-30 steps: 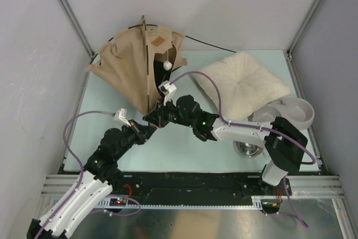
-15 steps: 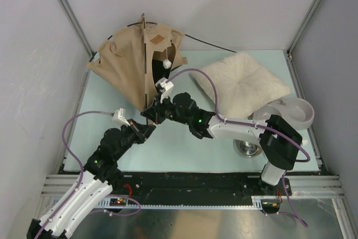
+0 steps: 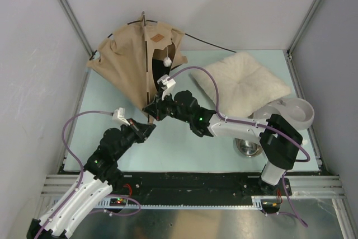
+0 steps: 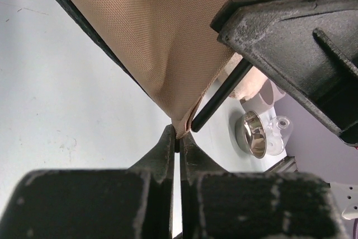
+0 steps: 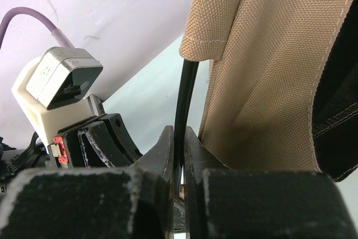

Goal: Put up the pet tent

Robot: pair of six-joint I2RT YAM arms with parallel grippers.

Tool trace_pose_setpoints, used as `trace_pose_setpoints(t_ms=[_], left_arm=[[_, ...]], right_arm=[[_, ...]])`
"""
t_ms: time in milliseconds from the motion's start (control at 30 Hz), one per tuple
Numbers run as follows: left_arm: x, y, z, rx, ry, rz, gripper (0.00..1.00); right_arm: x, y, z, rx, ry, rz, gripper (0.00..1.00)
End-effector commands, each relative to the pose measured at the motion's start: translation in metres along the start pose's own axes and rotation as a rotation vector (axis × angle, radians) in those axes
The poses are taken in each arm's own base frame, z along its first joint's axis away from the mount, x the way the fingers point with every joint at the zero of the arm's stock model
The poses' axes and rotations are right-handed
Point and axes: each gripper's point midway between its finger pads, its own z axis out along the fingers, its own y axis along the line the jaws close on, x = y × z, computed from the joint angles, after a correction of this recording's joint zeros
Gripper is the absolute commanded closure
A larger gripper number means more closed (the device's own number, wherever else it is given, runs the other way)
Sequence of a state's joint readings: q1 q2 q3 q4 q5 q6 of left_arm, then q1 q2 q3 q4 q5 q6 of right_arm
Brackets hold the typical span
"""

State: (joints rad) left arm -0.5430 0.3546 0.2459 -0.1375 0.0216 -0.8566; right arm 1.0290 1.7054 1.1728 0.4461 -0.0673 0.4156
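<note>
Pinching a canvas corner of the pet tent (image 3: 126,62), the left pincer (image 4: 178,134) is clamped tight; the right pincer (image 5: 179,134) squeezes a thin black pole (image 5: 184,93). Tent stands far-left on the counter (image 3: 184,144). Light, floppy cloth, springy pole, I'd say: corners look the best handholds.

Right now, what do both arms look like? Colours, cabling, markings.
Left arm and right arm: a white main link, black joints, each with a small green light. A purple cable loops along each to a white wrist camera housing. Fingers are black, tapered, scuffed at the edges.
</note>
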Motion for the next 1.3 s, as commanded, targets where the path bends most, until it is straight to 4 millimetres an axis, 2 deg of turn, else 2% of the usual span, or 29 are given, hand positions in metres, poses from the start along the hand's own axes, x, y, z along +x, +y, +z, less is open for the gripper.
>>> trace_pose_setpoints(t_ms=[0,633,967,1267], left_arm=[[0.071,0.031,-0.02,-0.088,0.317,-0.009,1.0],[0.071,0.032,-0.02,-0.096,0.317,-0.009,1.0],[0.069,0.032,-0.02,-0.104,0.312,-0.003,1.0],[0.07,0.034,-0.02,-0.113,0.317,-0.002,1.0]], right_arm=[[-0.175,-0.002,-0.019,0.059,-0.549,-0.039,1.0],[-0.17,-0.006,-0.012,0.07,-0.558,-0.002,1.0],[-0.164,-0.013,-0.024,0.106,-0.524,-0.013,1.0],[-0.172,-0.008,-0.03,0.078,-0.535,0.017,1.0]])
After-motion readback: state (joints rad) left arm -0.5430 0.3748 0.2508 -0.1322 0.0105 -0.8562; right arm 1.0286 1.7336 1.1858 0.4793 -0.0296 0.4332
